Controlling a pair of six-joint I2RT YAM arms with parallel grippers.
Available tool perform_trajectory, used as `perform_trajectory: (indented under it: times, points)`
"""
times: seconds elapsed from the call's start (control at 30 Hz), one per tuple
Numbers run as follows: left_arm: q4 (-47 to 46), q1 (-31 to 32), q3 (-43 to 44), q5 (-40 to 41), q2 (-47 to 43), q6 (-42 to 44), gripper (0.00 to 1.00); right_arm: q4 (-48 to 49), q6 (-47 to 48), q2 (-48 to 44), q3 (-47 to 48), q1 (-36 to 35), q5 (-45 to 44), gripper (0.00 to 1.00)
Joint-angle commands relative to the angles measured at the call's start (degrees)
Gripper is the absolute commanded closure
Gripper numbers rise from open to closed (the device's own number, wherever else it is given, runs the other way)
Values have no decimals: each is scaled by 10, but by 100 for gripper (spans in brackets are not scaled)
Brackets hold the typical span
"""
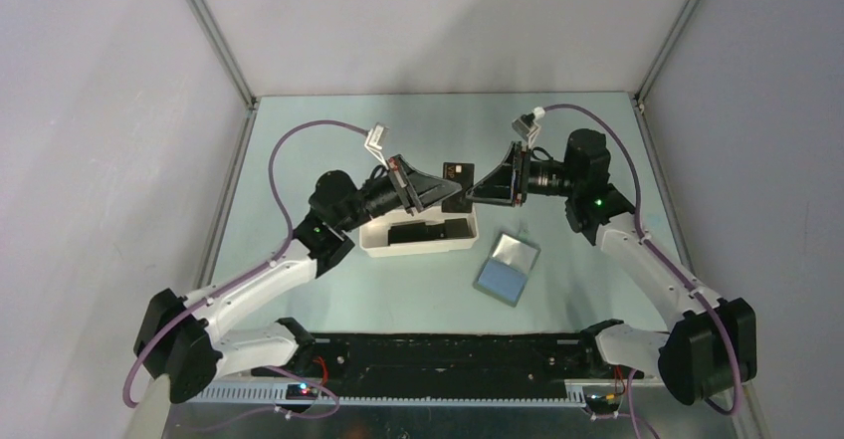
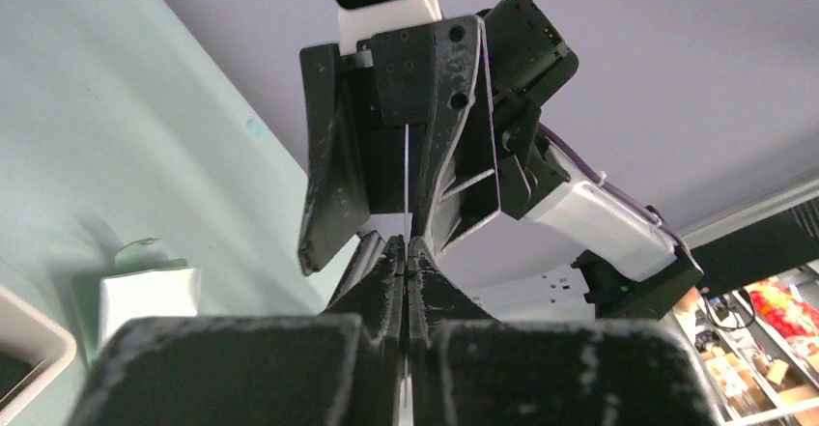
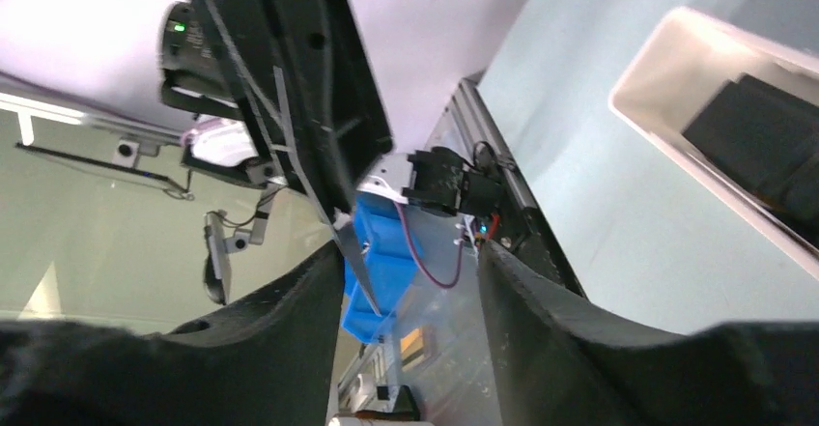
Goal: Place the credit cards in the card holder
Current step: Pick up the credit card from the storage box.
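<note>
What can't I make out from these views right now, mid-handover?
- Top view: the held card is partly covered by the left gripper and the right gripper. The left arm also overhangs the white tray, so its cards can't be counted.
- Left wrist: the card shows edge-on only, so its face is unseen.
- Right wrist: the tray is cut off by the right edge.

A long white tray [image 1: 418, 249] sits on the pale green table [image 1: 398, 305], near its middle. Grey walls [image 1: 100, 110] with aluminium corner posts [image 1: 214, 33] enclose it. Past the table's near edge shows something blue [image 3: 381, 271], perhaps a box.
</note>
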State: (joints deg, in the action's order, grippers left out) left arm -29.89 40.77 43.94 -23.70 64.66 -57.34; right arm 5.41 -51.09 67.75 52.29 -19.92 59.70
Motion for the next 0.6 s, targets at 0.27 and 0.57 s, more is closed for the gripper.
perform_trajectory:
  times: [0.27,0.57]
  points:
    - [-74,15,-3,1,10,-34,100,218,-133,29,5,-16,48,81]
    - [-60,20,-67,54,-3,-54,44,49,-28,-6,5,22,19,100]
